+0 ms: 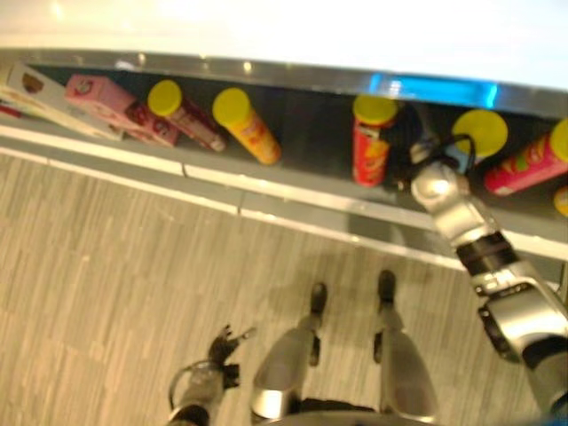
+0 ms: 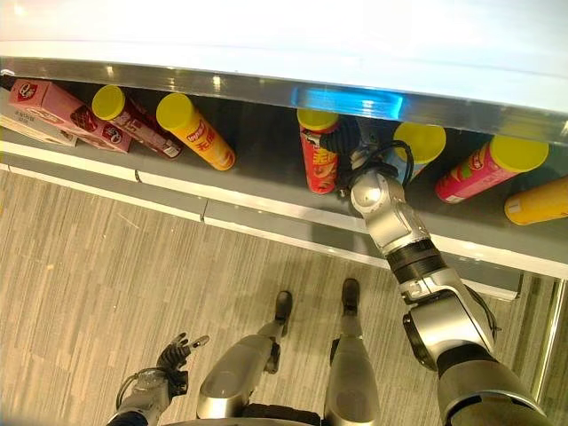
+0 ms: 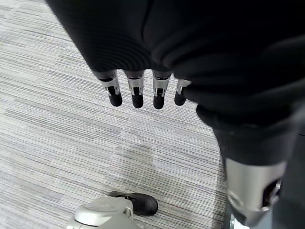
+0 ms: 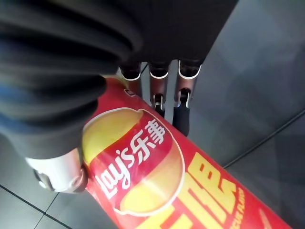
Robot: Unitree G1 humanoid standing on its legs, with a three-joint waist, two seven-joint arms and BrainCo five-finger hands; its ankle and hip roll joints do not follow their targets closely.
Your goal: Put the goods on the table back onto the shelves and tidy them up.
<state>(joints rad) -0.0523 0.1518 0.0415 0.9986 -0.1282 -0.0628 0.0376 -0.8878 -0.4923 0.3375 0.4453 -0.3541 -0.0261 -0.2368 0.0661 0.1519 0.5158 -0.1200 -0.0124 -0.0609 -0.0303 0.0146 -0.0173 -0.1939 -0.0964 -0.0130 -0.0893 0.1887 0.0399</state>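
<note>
A red chip can [image 2: 319, 164] with a yellow lid stands on the dark shelf [image 2: 257, 133]. My right hand [image 2: 344, 140] reaches in beside it. In the right wrist view the red can [image 4: 157, 176] lies between the thumb and the fingers [image 4: 181, 107], which rest along its side. My left hand [image 1: 222, 346] hangs low over the floor, its fingers [image 3: 136, 93] relaxed and holding nothing.
Left on the shelf lean an orange can [image 1: 248, 124], a dark red can [image 1: 186, 115] and pink boxes [image 1: 106, 102]. Right of my hand are a yellow-lidded can [image 2: 419, 142], a pink can [image 2: 484, 169] and an orange can [image 2: 537, 202]. A metal ledge [image 1: 293, 75] overhangs the shelf.
</note>
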